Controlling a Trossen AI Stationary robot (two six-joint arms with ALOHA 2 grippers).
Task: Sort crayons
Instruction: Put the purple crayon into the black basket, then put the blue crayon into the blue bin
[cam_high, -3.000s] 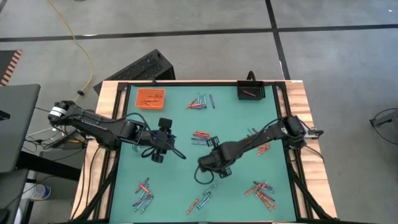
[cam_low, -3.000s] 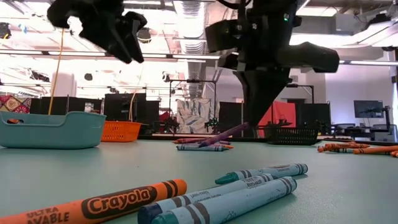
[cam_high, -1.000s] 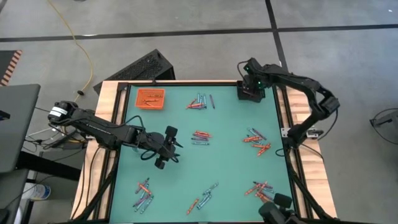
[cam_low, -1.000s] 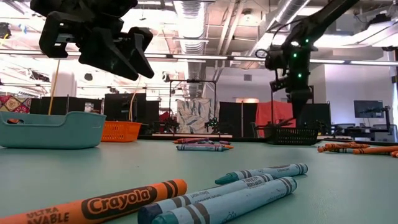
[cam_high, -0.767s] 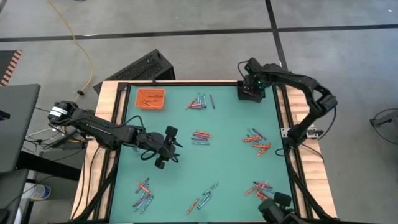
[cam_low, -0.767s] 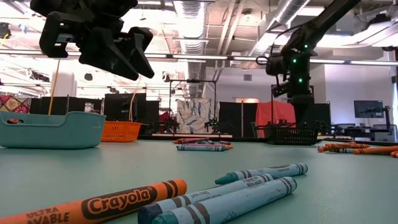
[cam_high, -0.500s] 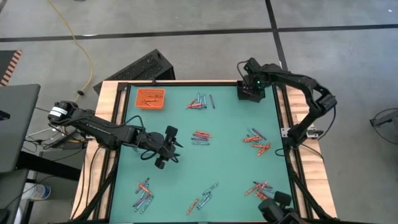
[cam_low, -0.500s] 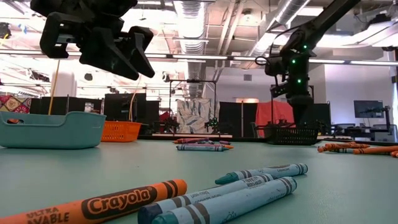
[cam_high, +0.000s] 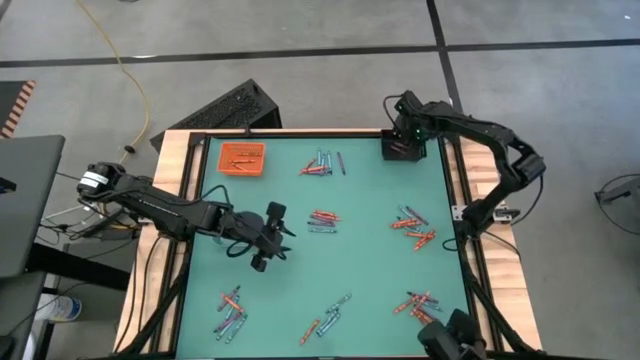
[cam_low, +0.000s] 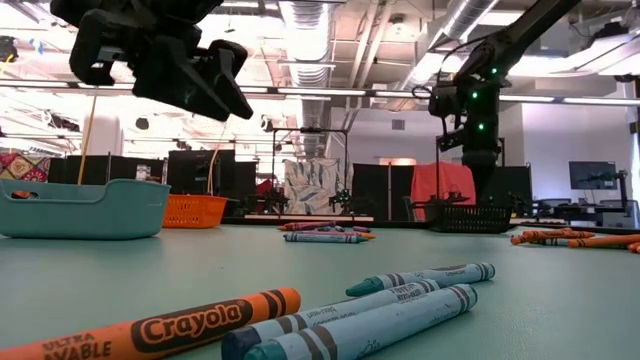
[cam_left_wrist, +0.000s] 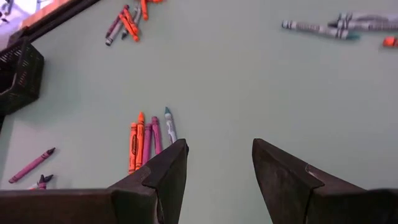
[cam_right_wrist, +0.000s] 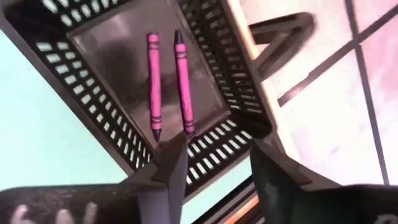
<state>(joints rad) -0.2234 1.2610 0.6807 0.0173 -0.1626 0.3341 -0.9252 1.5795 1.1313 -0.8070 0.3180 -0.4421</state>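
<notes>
Since a second ago the right claw (cam_right_wrist: 214, 165) is parting, empty, over the black tray (cam_high: 400, 148) at upper right, two purple crayons (cam_right_wrist: 168, 81) lying inside; retract vertically, clearing the rim, while the left claw (cam_left_wrist: 217, 165) is hovering open mid-table.

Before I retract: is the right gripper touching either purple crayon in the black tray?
Apart. In the right wrist view both purple crayons lie flat on the black tray floor, beyond the open right gripper.
</notes>
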